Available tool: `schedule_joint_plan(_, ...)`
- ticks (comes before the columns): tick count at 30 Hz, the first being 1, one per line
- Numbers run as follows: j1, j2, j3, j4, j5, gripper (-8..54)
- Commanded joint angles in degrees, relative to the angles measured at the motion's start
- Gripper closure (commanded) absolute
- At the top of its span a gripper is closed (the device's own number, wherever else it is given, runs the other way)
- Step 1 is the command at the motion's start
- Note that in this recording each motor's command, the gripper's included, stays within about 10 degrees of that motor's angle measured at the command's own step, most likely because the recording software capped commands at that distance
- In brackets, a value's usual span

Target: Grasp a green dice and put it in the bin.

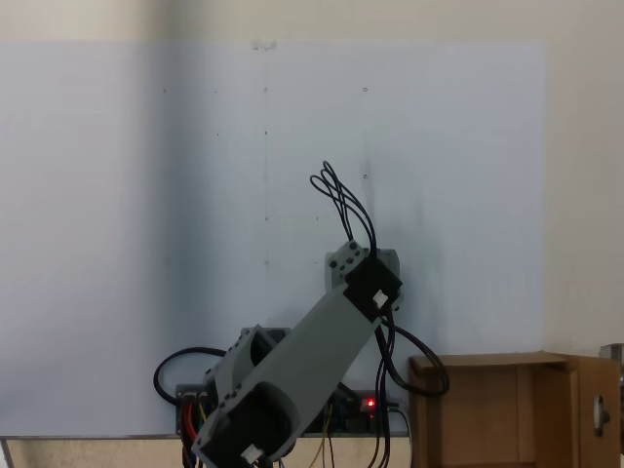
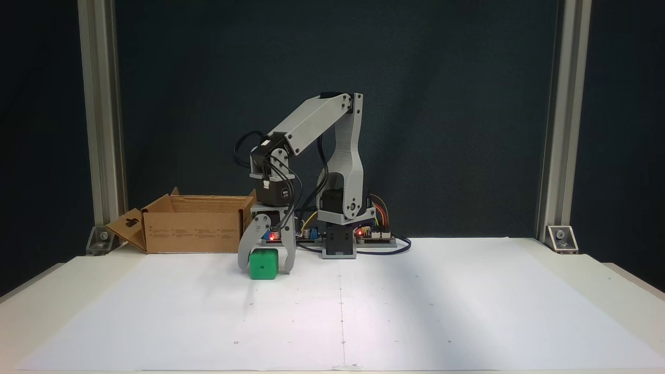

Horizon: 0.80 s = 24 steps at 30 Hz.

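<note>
The hand [image 2: 265, 266] is closing around the dice [image 2: 263, 264], which sits on the surface [image 2: 415, 311] just beside the bin [image 2: 192, 231], apparently not yet clamped, so gripping, lifting and dropping remain.

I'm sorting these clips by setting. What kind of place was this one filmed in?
Likely a lab or workshop test bench. Aluminium frame posts stand against a dark backdrop, white paper covers the table, and bare circuit boards with loose wires sit beside the arm's base.
</note>
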Motion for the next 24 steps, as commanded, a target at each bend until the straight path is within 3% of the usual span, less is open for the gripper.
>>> schedule_joint_plan(1,0.0,0.0,-0.79,-0.44,4.31,14.2)
schedule_joint_plan(16,0.0,-0.62,-0.35,-3.43,4.31,16.5)
schedule_joint_plan(21,0.79,-0.7,-0.35,-3.43,4.66,29.6)
schedule_joint_plan(24,1.14,-0.7,-0.35,-3.34,4.75,33.6)
